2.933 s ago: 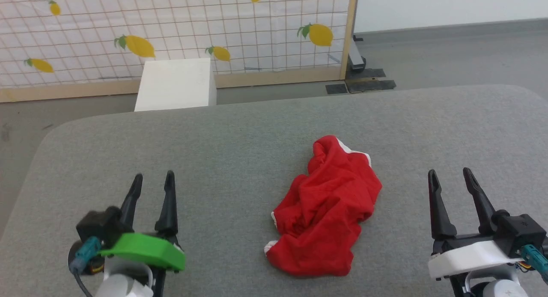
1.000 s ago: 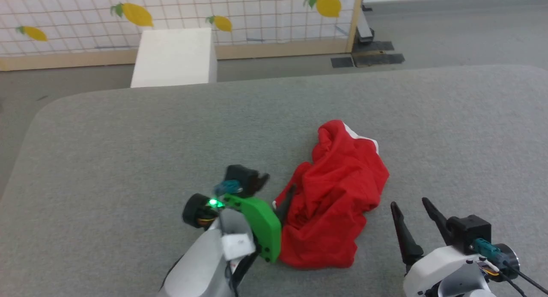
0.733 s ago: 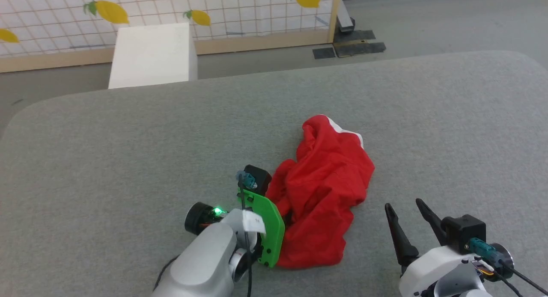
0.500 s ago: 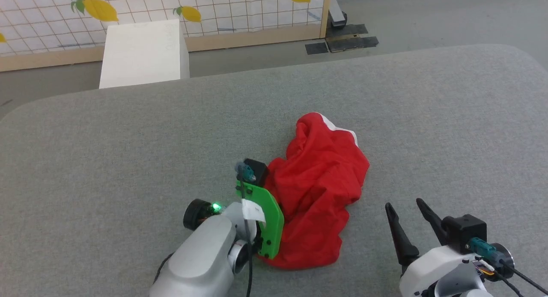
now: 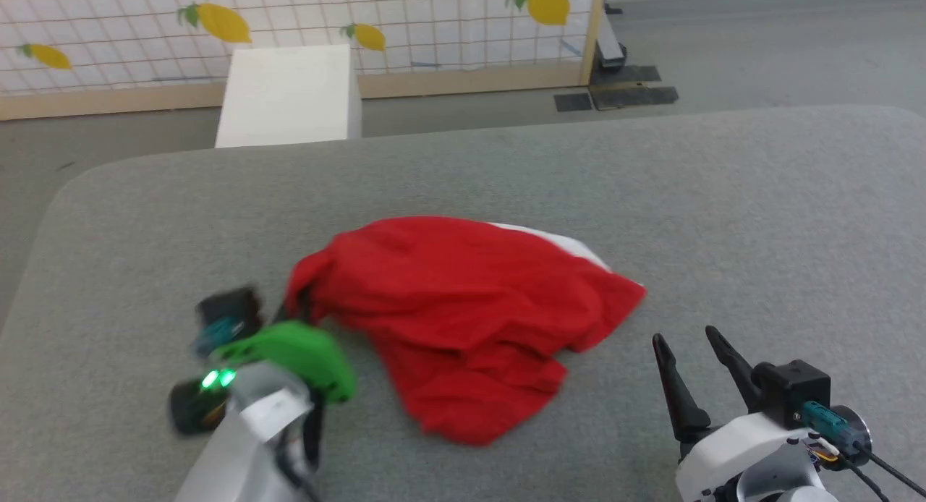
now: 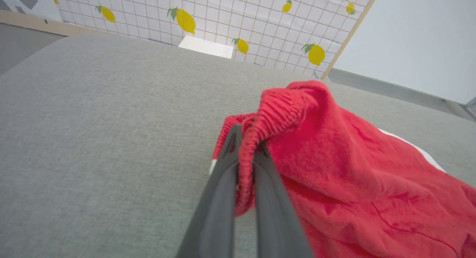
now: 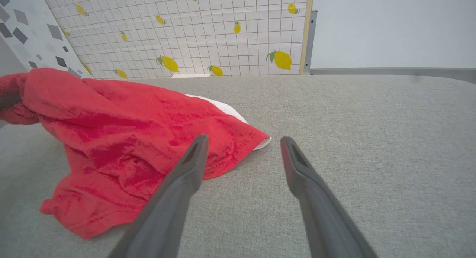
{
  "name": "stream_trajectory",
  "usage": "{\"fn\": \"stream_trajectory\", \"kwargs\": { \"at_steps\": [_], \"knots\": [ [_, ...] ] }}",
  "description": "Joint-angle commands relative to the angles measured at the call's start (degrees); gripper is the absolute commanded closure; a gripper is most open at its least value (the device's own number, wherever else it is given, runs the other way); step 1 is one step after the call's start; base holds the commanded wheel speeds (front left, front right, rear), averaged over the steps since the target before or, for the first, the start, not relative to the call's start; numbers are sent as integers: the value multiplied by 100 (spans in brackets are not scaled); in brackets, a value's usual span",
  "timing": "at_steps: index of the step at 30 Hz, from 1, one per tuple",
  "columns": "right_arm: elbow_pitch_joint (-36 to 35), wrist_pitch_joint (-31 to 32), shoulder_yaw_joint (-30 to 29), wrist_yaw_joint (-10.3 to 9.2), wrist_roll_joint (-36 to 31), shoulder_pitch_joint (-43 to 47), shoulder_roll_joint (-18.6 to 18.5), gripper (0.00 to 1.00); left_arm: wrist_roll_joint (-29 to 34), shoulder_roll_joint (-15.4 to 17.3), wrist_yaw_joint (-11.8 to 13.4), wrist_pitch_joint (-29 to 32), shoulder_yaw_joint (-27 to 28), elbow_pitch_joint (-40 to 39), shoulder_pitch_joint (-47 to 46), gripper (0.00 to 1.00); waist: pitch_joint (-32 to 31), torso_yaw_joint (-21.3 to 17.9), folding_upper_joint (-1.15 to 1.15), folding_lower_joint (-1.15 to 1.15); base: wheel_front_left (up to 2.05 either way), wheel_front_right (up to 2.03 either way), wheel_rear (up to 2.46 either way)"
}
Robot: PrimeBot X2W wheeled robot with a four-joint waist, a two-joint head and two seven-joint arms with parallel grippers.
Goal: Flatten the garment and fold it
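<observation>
A moment earlier the shorts [image 5: 463, 307] had been a crumpled heap, with the left claw [image 6: 248, 141] spread beside them. That claw was now pinching their ribbed edge and had dragged it towards 9 o'clock. This opened the heap into a wider, still wrinkled sheet mid-table [image 5: 506, 169], so flattening seemed begun and folding had not. The right claw [image 5: 685, 335] was spread and empty at 5 o'clock, near the hem. A white box [image 5: 289, 93] and a lemon-print screen [image 5: 434, 17] stood beyond at 11 o'clock, the box in front, and neither was in the way.

Grey felt table [image 5: 723, 198], rumpled red shorts [image 5: 470, 299] atop
</observation>
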Motion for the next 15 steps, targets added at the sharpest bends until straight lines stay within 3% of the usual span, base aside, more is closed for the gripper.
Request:
{"fn": "stream_trajectory", "kwargs": {
  "at_steps": [1,6,7,8,11,15],
  "knots": [
    [-36,-38,6,-9,44,39,3,0,-91,111,113,-57,109,-82,251,100,-89,132,0,0,0,0,0],
    [-54,20,22,-9,51,87,3,0,-354,360,439,280,387,-457,1194,98,-153,359,0,0,0,0,0],
    [-56,46,32,-9,49,96,3,0,-431,377,408,442,369,-512,1338,56,-158,401,0,0,0,0,0],
    [-60,84,50,-9,45,101,3,0,-503,407,347,601,335,-594,1486,0,-160,447,0,0,0,0,0],
    [-98,151,98,-9,37,89,3,0,-586,430,213,559,325,-905,1723,0,-161,570,0,0,0,0,0],
    [-203,205,217,-9,4,12,3,0,-728,275,-66,-241,534,-1326,1919,0,-147,701,0,0,0,0,0]
  ]
}}
